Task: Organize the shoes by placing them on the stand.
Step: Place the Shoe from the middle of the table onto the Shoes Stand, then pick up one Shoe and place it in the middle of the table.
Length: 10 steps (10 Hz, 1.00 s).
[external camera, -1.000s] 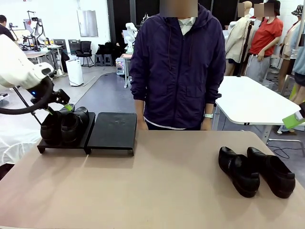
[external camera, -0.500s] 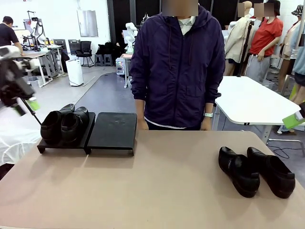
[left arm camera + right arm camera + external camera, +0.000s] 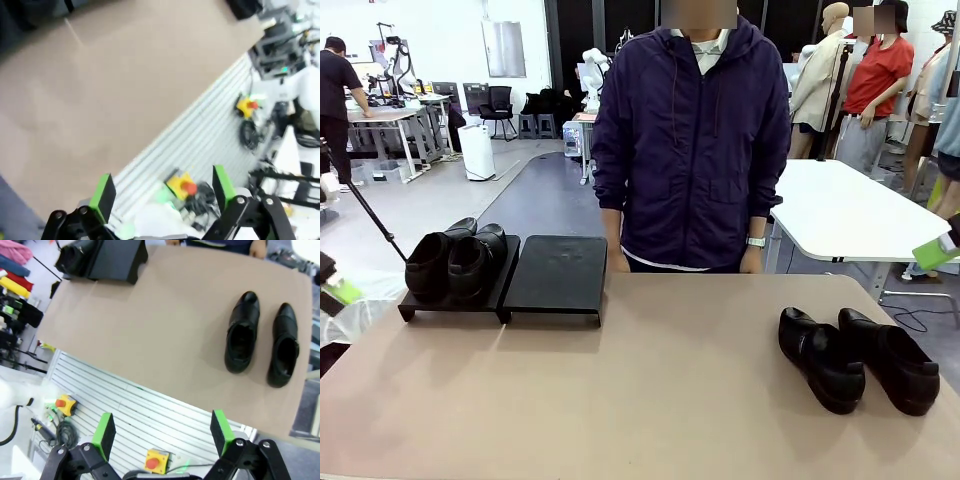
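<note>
So, halfway there I'd say: two shoes (image 3: 455, 265) sit on the left half of the stand (image 3: 555, 272), the other pair (image 3: 855, 362) waits near-right on the table (image 3: 640, 400), and with my left gripper (image 3: 162, 192) and right gripper (image 3: 162, 432) both spread and empty, grabbing one of those comes next.

On the flat tan counter (image 3: 640, 410), the low black rectangular platform stand (image 3: 556, 275) sits at ten o'clock, close to the far edge. A pair of black leather dress shoes (image 3: 455, 265) stands side by side, touching, on the stand's left part. At four o'clock, well apart from the stand, a third black leather dress shoe (image 3: 820, 358) lies on the counter, with a fourth black leather dress shoe (image 3: 888, 362) just beside it on its right. A person in a dark zipped hooded jacket (image 3: 695, 150) stands behind the counter at twelve o'clock.
</note>
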{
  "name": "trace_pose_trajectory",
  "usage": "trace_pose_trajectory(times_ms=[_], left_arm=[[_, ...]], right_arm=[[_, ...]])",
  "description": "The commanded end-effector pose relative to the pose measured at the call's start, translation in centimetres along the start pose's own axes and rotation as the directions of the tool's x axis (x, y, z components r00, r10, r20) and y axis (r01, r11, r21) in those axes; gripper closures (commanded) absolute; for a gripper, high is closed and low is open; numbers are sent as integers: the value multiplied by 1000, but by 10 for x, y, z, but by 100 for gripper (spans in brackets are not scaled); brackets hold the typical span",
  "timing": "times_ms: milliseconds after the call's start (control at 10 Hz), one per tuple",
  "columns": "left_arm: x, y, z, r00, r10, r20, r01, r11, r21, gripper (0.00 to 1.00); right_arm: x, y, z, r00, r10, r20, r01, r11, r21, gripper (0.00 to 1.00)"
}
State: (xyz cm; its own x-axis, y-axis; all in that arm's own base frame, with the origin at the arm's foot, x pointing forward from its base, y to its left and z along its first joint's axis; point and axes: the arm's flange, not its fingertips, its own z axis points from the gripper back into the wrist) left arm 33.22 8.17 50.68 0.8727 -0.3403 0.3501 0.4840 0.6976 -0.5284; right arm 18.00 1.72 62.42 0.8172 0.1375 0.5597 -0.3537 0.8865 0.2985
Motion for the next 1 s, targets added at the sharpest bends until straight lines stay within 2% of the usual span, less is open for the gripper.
trace_pose_trajectory(times_ms=[0, 900], left_arm=[[16, -2, 18, 997, 27, -71, -28, 1000, -13, 0], [16, -2, 18, 997, 27, -71, -28, 1000, -13, 0]], right_arm=[[0, 0, 0, 1000, 9, 10, -9, 999, 33, 0], [0, 0, 0, 1000, 9, 10, -9, 999, 33, 0]])
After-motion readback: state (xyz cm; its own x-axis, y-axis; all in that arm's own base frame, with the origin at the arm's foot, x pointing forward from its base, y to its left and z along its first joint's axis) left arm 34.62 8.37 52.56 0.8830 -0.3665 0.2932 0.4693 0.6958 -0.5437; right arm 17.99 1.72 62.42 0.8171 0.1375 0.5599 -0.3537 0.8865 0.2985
